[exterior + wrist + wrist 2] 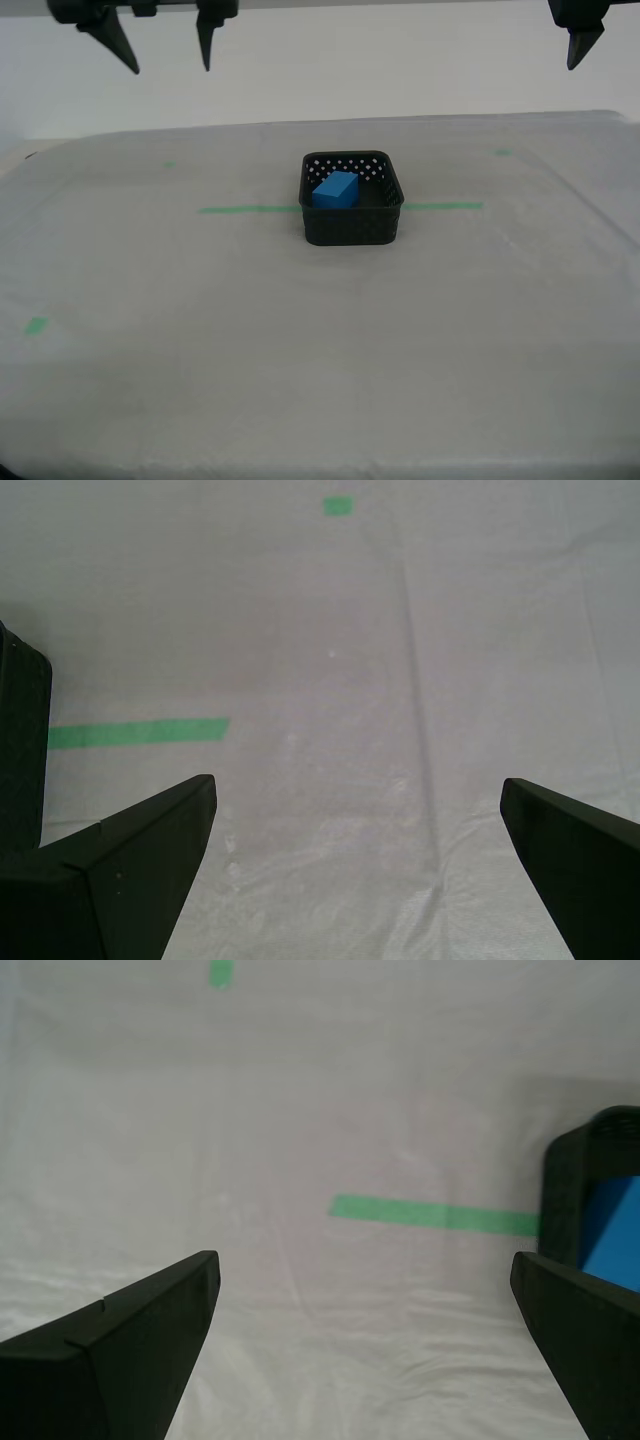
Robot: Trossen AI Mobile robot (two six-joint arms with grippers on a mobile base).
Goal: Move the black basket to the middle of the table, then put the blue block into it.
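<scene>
Foreground, exterior view: the table [320, 390] spreads wide in whitish-grey cloth, bare but for a small green tape bit [36, 325] at lower left of the frame. At mid-frame the black basket [352, 200] sits squarely on the green tape line [250, 209], which emerges on both sides of it. The blue block [335, 189] lies inside the basket, toward its left and near walls, its long axis running diagonally from near left to far right. Further back, two more green bits mark the cloth, and dark fingertips hang well above the table along the top edge of the frame, clear of everything.

From the wrists, my second gripper [365, 1258] is spread wide and grasps nothing. Basket and block show only at the right edge of that frame, outside the gap between the jaws. My first gripper [357, 780] is likewise released and empty, with just a dark sliver of basket wall at the left edge of its frame.

Both halves of the task appear done. Should either arm return, the basket lies off to one side of each pair of jaws rather than ahead of them. The second gripper sees more of it, but which arm is nearer cannot be told for certain.
</scene>
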